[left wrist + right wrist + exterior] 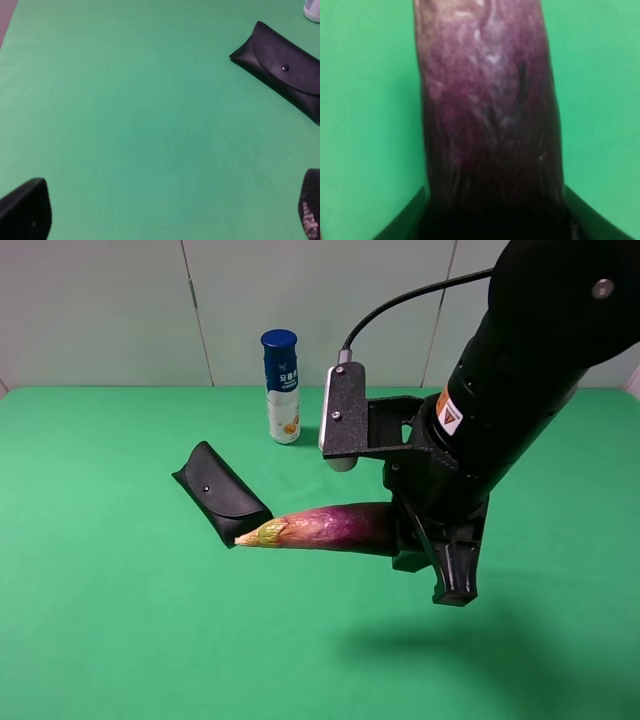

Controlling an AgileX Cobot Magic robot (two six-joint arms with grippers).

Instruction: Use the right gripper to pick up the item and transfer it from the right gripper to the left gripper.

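The purple bamboo shoot is held level above the green table, its yellowish pointed tip pointing left toward the black glasses case. My right gripper (pixel 420 550) is shut on its dark thick end. In the right wrist view the bamboo shoot fills the middle, with black fingers (pixel 400 225) on either side of its base. My left gripper (pixel 167 215) is open and empty over bare green cloth, with only its two fingertips (pixel 25 210) showing. The left arm is out of the exterior high view.
A black glasses case (pixel 220 492) lies left of centre and also shows in the left wrist view (pixel 285 70). A blue-capped white bottle (pixel 282 388) stands behind it. The green table (pixel 100 620) ends at a pale wall behind.
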